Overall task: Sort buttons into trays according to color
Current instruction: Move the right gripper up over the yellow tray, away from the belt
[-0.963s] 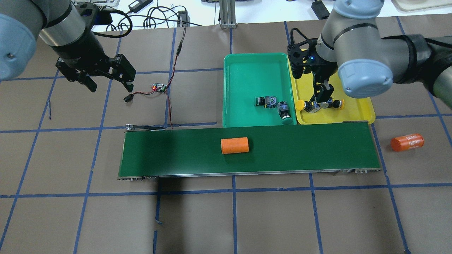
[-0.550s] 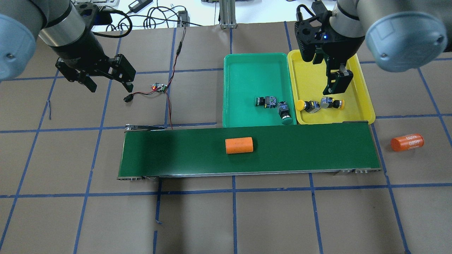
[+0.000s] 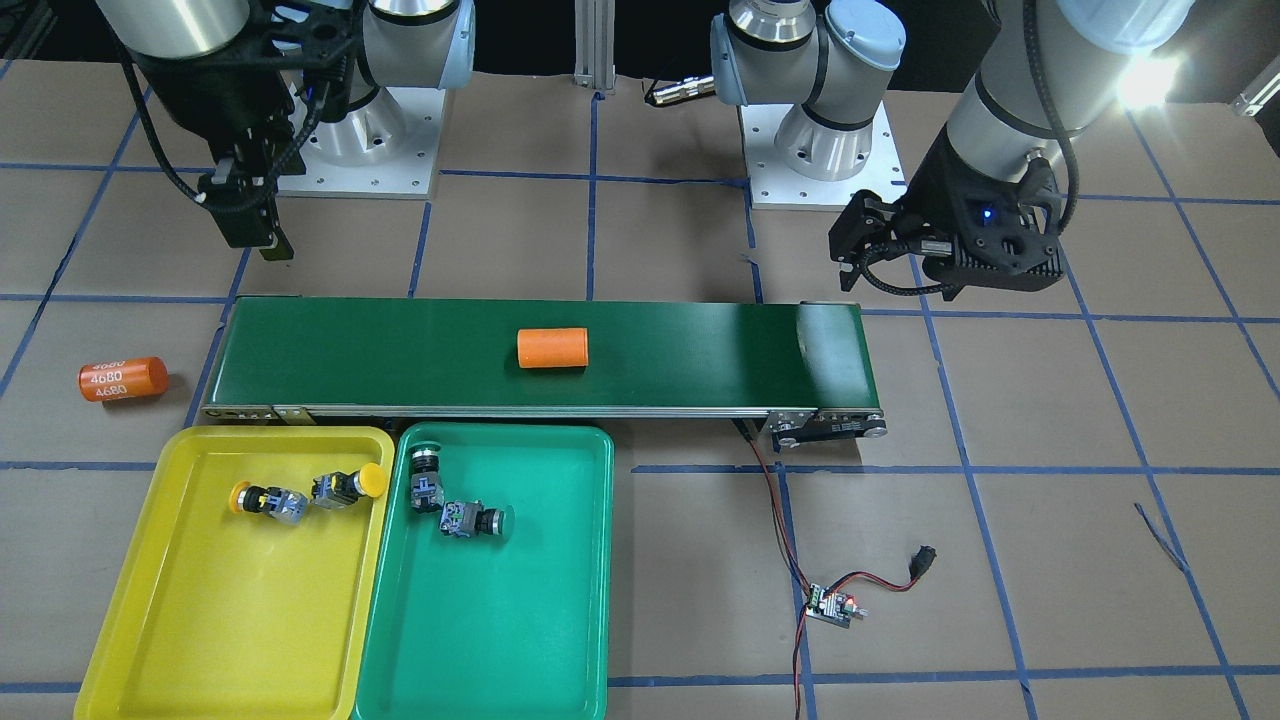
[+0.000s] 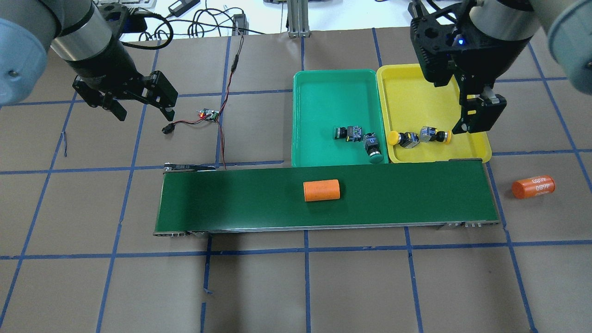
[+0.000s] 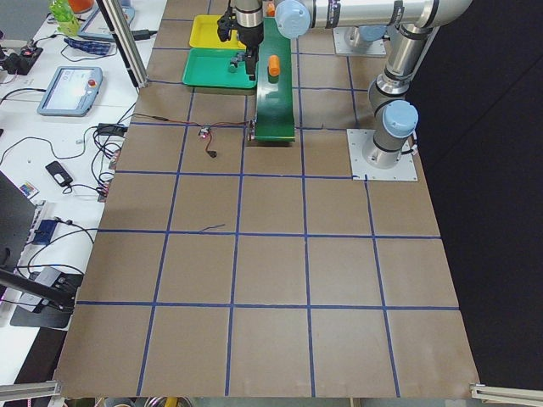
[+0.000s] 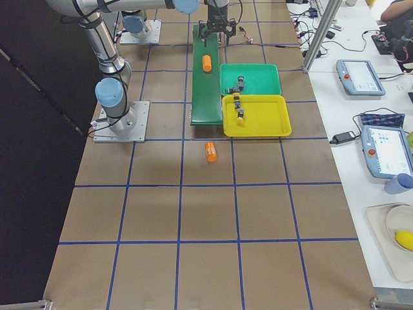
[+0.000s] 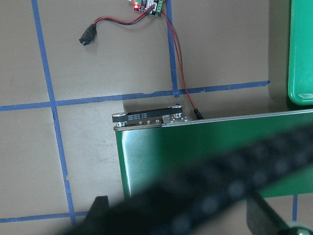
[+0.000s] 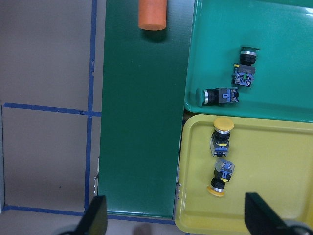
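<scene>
Overhead exterior: yellow buttons (image 4: 418,136) lie in yellow tray (image 4: 416,88), green buttons (image 4: 358,138) in green tray (image 4: 333,92), both just beside belt (image 4: 231,199). Left fingers (image 4: 115,109) and right fingers (image 8: 95,220) spread, empty. Buttons likely light, rigid; pinch across body.

Your table (image 4: 92,286) is covered in brown paper and gridded with blue tape (image 4: 307,286). Along your side runs a white bench (image 6: 387,106) with two pendants (image 6: 361,76), cables (image 5: 106,157) and an aluminium post (image 6: 321,35). Behind the far side, the room is dark.
</scene>
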